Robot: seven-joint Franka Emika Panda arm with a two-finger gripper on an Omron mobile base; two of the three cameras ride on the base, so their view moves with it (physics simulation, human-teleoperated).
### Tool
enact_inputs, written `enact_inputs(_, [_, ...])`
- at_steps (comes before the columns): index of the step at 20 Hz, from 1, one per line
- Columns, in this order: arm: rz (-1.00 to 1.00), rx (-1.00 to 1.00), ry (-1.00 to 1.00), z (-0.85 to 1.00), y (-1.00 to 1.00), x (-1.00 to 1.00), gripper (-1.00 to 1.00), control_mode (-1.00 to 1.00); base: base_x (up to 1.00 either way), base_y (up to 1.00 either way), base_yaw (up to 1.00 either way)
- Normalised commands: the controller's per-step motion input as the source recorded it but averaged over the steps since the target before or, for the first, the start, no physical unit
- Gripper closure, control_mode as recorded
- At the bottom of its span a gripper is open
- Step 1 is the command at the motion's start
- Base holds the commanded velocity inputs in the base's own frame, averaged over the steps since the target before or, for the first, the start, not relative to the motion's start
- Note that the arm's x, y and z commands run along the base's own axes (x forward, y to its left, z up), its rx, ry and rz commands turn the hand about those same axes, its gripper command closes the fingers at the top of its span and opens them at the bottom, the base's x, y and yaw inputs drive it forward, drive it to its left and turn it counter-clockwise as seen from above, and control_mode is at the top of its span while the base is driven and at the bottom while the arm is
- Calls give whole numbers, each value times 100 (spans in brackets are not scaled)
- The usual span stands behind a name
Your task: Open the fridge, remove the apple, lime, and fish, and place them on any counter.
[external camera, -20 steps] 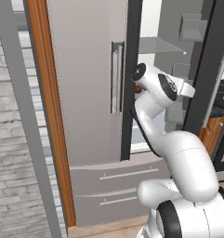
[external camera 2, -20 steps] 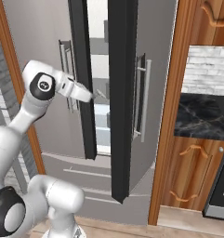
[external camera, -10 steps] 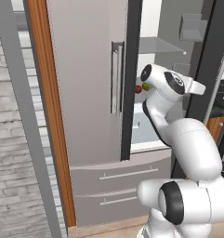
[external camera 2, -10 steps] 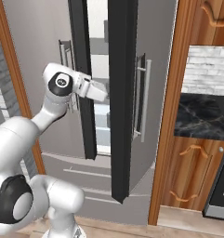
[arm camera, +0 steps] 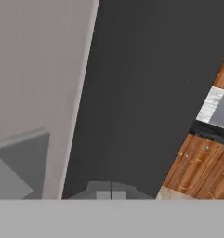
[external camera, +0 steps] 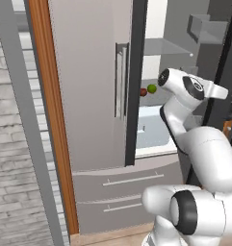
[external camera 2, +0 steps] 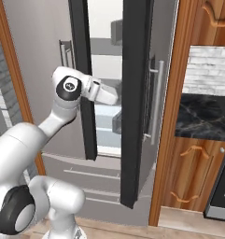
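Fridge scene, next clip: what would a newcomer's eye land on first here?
The big white arm reaching into the tall grey fridge, whose right door stands open, edge-on and dark, in the right base view. Next, two small fruits on a shelf inside, just past the closed left door's edge: the green lime with the dark red apple beside it. On the far right, the black marble counter sits on brown cabinets.

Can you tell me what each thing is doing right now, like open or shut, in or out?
fridge: right door swung open, left door shut, both drawers shut.
lime: inside the fridge, not held.
apple: inside the fridge beside the lime.
claw: shut, holding nothing.
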Motion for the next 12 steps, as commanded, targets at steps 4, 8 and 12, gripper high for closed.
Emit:
enact_inputs(4, [-20,0,0,0,-100,-84,100,-100,0,0,0])
enact_inputs(8, [-16,0,-1,0,-90,-36,100,-100,0,0,0])
enact_inputs(12, [1,1,-12,4,-4,-37,100,-100,0,0,0])
